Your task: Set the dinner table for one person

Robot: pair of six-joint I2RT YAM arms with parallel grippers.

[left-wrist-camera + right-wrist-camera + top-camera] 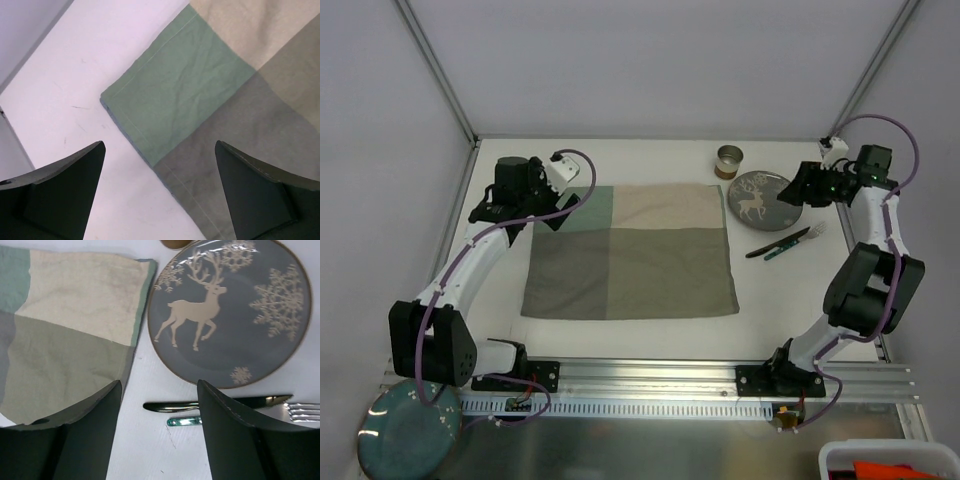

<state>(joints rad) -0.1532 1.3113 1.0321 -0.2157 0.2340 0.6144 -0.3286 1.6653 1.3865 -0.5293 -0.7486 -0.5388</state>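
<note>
The dinner table [650, 340] is a white top, and a green-and-beige patchwork mat [630, 250] lies flat at its middle. My left gripper [567, 206] hovers open over the mat's far-left corner [107, 97], with nothing between its fingers [75, 190]. To the mat's right sit a grey deer plate [758, 200], a small metal cup [729, 161], a dark knife [772, 245] and a green-handled fork [805, 238]. The right gripper [792, 190] is open above the plate's near edge [230, 305], with the knife [170, 406] and fork handle [182, 421] showing between its fingers, untouched.
Aluminium frame bars [440, 70] and white walls close in the back and sides. A teal round dish [405, 430] sits off the table at the near left. At the near right is a white bin [890, 460]. The arm bases stand on a rail [650, 380].
</note>
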